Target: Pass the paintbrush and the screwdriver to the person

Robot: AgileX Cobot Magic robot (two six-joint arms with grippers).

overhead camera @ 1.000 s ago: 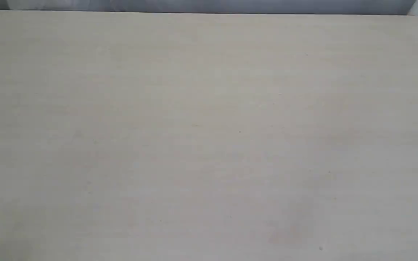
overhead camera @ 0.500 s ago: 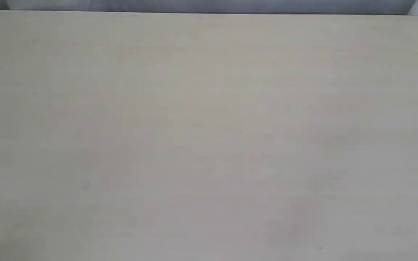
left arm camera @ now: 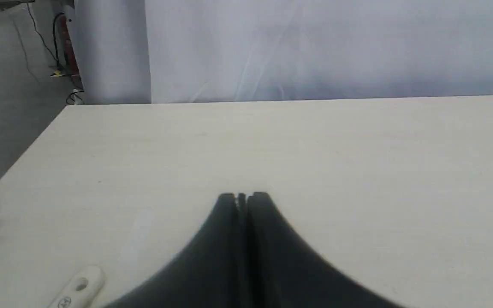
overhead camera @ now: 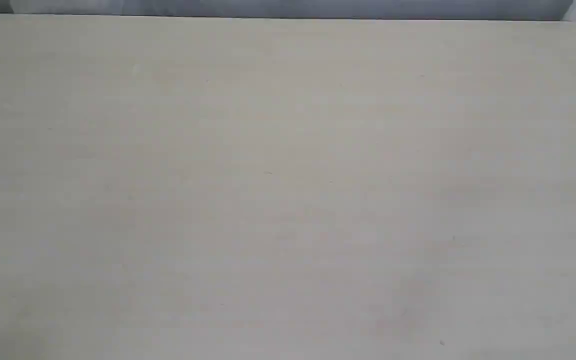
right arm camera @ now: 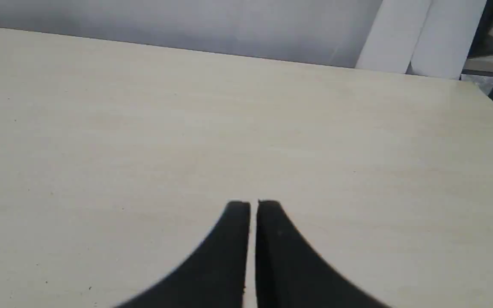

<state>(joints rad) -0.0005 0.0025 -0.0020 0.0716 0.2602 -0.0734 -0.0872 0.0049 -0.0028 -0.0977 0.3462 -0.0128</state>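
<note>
One paintbrush (left arm camera: 78, 288) handle lies on the table (left arm camera: 357, 171) near closed left fingers (left arm camera: 225, 218).

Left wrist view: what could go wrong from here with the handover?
1. Only the paintbrush handle end shows, at the picture's edge; aiming a grasp may be poor.
2. The left pincer and the right pincer are shut; reaching so might push the handle away.
3. No screwdriver or person is in view.

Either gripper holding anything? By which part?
Nothing held: left gripper and right gripper both have fingers closed on nothing. The paintbrush lies loose on the table, only its handle end in view.
</note>
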